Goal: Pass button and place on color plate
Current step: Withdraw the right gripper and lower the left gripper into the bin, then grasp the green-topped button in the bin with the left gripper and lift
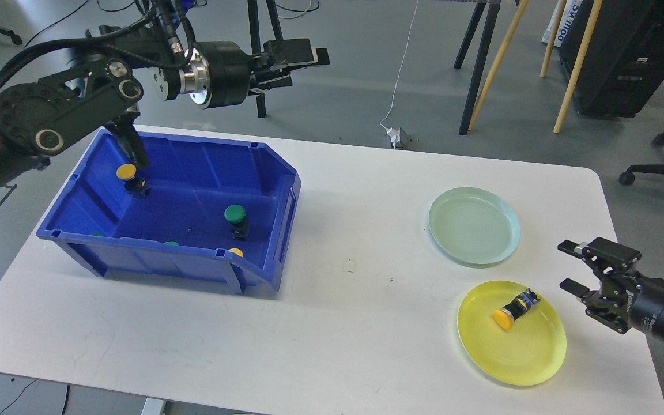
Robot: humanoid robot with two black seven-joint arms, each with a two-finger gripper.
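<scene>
Landmark: the blue bin [107, 225] on the white table [332, 323]; all places below are given relative to it.

Yellow button, delivered: lies on its side on the yellow plate [531, 363], well to the right of the bin; the yellow-capped button [515, 311] rests on the plate's upper left part.

Green plate: the pale green plate [490, 245] sits right of the bin, just behind the yellow plate, and carries nothing.

Buttons left in the bin: a green-capped button [236, 219] stands near the bin's right end; a second yellow button [130, 178] stands toward the back left. Further caps, green and yellow, show just above the front wall, partly hidden.

Left gripper: the left gripper [303, 60] is raised behind and above the bin's back wall, holding nothing. It is seen nearly edge-on, but its jaws are apart.

Right gripper: the right gripper [568, 266] hovers far right of the bin, just beside the yellow plate, jaws apart and empty, clear of the button.

Step in hand: one yellow placement appears complete; the next pick from the bin is pending.

Next move calls for: the left gripper descending into the bin, probably over the green-capped button, gripping its body, then a handover to the right gripper for the green plate.
</scene>
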